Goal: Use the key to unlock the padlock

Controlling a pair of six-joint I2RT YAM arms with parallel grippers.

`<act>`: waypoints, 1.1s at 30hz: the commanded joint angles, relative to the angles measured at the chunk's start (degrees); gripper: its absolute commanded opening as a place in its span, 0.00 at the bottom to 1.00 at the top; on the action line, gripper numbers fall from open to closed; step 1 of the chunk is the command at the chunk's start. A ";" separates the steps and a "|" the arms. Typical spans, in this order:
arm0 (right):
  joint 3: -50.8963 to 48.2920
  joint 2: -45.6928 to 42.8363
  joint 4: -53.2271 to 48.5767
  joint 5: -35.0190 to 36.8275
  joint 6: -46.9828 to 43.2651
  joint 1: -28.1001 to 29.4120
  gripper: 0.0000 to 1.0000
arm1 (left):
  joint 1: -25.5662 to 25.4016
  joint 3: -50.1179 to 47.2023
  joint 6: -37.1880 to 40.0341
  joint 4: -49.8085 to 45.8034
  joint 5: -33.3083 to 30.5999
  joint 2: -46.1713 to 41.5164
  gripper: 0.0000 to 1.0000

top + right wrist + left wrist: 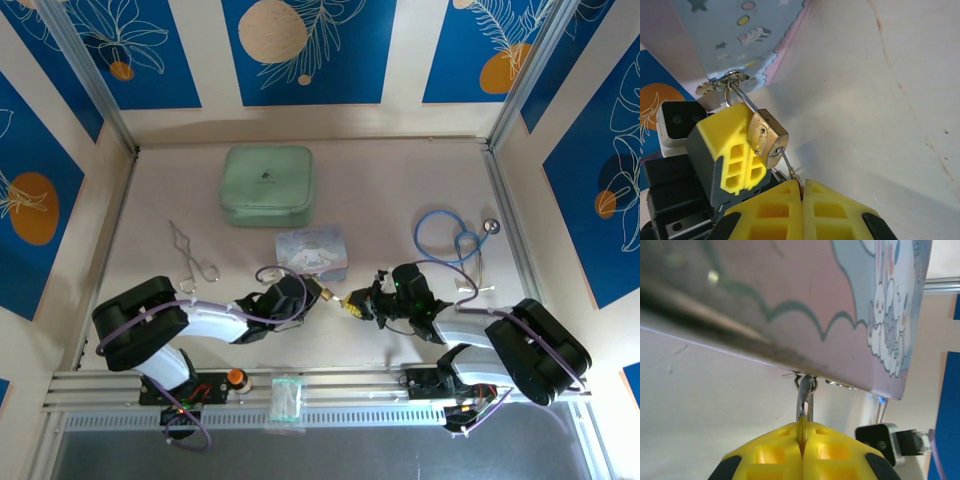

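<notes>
Your right gripper (802,192) was pinched shut on the key (788,163), whose blade met the brass padlock (767,137). The left wrist view showed your left gripper (802,442) clamped on the shackle (805,399), hooked through the cartoon tin's (790,300) clasp.

Legible text, numbers, brands: none. Mint-green zipped case (266,185) carries a small dark emblem, too small to read. Pale-blue cartoon tin (312,250) has printed figures. Small brass-gold padlock (767,137) has indistinct markings.

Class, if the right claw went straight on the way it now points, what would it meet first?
Probably the padlock: the right claw grips the key, which runs into its brass body just ahead.
</notes>
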 commanded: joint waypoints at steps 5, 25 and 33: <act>-0.09 1.12 2.77 -3.26 -0.48 -0.21 0.00 | -0.24 -1.03 -3.45 4.67 -0.84 -0.01 0.00; -2.22 7.43 17.87 1.47 7.67 1.22 0.00 | -0.55 -0.22 -5.37 6.46 0.32 0.15 0.00; -1.88 15.53 29.02 2.05 9.82 2.34 0.00 | -0.72 0.20 -6.52 9.09 1.77 1.59 0.00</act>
